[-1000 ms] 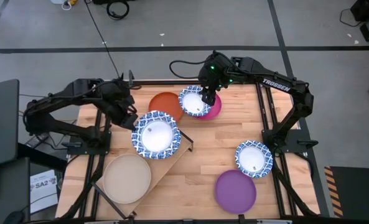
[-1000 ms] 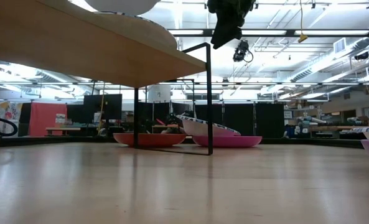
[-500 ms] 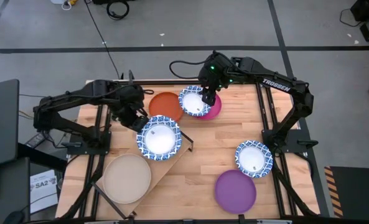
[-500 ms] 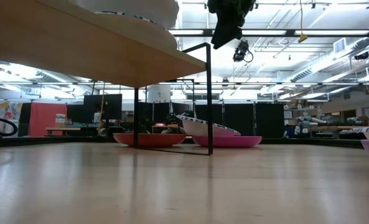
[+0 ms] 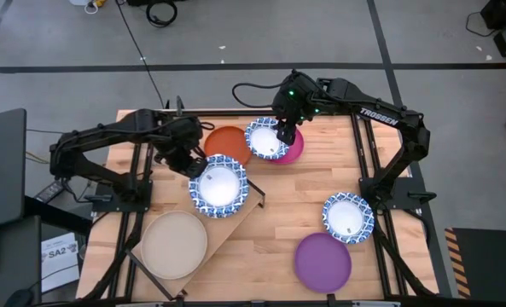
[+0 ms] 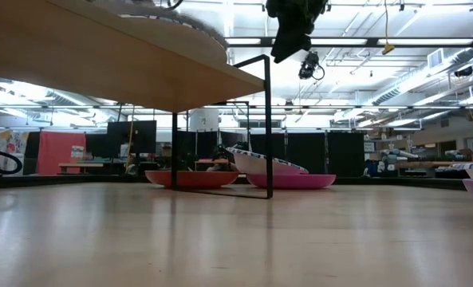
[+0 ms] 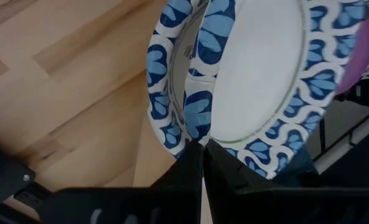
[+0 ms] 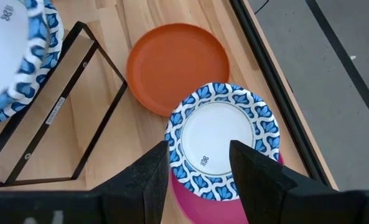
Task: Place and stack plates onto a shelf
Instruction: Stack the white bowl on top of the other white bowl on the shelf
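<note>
Left hand (image 5: pixel 193 165) clenched on scalloped rim of round patterned plate (image 5: pixel 219 185), stacked on wood shelf (image 5: pixel 237 223). Right hand (image 5: pixel 284 134) released, spread above patterned plate (image 5: pixel 267 139) at table's 12 o'clock edge.

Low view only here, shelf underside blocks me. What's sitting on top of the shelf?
Observer: A plain beige round plate at one end of the light wood shelf, blue-and-white patterned plates at the other.
Operator: How many patterned?
Observer: Two, stacked slightly offset; the left gripper has its jaws shut on the upper plate's rim.
Operator: Right arm?
Observer: Right gripper, jaws open, hangs over a third blue-and-white plate lying on a magenta plate.
</note>
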Available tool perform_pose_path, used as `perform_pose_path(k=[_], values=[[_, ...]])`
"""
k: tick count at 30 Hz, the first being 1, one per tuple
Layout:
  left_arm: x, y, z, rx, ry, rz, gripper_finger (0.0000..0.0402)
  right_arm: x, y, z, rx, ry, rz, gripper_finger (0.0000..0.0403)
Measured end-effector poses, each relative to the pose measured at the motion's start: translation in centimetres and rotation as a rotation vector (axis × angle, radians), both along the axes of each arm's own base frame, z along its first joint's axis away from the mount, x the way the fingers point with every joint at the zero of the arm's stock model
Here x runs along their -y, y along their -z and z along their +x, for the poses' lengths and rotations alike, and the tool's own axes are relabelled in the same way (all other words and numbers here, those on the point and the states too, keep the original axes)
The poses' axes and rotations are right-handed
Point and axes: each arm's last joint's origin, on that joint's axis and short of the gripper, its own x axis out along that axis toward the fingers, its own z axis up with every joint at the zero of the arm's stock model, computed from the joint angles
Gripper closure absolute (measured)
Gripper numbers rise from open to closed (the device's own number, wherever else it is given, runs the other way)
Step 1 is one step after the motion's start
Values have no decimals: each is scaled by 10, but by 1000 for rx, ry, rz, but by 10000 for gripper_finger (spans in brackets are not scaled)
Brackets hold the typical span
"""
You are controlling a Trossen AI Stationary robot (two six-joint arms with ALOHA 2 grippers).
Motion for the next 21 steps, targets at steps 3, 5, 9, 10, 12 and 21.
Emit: perform_pose_path(k=[3, 5, 9, 10, 12, 21], values=[[0, 0, 0, 2, 1, 1, 391, 0, 0, 0, -1, 0, 0, 228], [0, 0, 0, 2, 1, 1, 391, 0, 0, 0, -1, 0, 0, 228], [0, 0, 0, 2, 2, 1, 383, 0, 0, 0, -1, 0, 0, 228], [0, 0, 0, 2, 2, 1, 378, 0, 0, 0, -1, 0, 0, 228], [0, 0, 0, 5, 11, 5, 364, 0, 0, 0, -1, 0, 0, 228], [0, 0, 0, 12, 39, 15, 291, 0, 0, 0, -1, 0, 0, 228]])
